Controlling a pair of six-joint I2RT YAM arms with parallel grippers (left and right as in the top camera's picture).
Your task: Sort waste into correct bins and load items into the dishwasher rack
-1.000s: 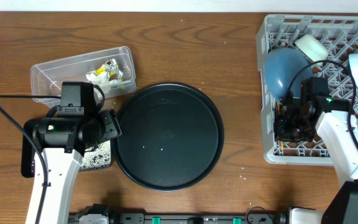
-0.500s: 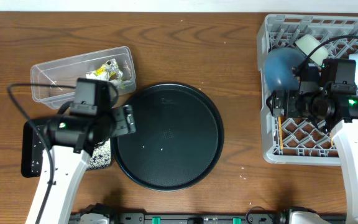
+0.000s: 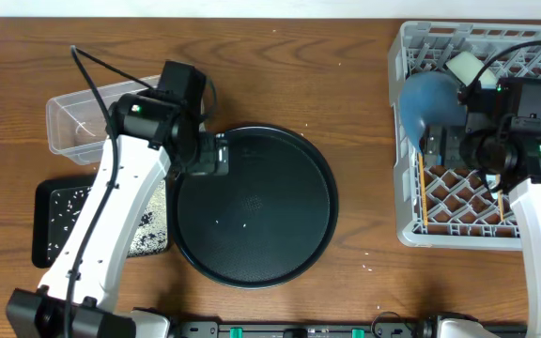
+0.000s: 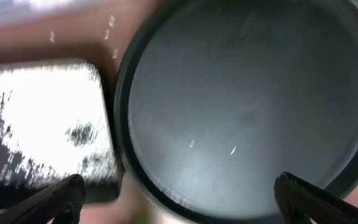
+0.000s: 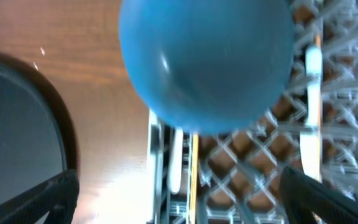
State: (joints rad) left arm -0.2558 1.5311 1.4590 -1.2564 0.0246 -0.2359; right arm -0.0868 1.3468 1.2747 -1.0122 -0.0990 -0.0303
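My left gripper (image 3: 212,156) hangs open and holds nothing, over the left rim of the round black tray (image 3: 252,211); its fingertips (image 4: 58,198) frame that rim. The flat black tray (image 3: 59,221), one of the bins, carries white grains (image 4: 36,112). The clear tub (image 3: 71,120) is partly hidden by my arm. My right gripper (image 3: 437,146) is open and holds nothing over the dishwasher rack (image 3: 458,230), just below the dark blue bowl (image 3: 425,97) (image 5: 207,62). Chopsticks (image 3: 422,192) (image 5: 194,177) lie on the rack floor beside a white spoon (image 5: 176,162). A white cup (image 3: 468,68) sits at the back.
The round black tray (image 4: 241,106) holds only a few stray grains. A few more specks lie on the wooden table (image 3: 364,84) between the tray and the rack. The rack's left wall (image 5: 157,155) stands between the table and the chopsticks.
My left arm swung up and right from the flat black tray to the round tray's rim, jaws widening. My right gripper opened and rose from the rack floor, where chopsticks now lie.
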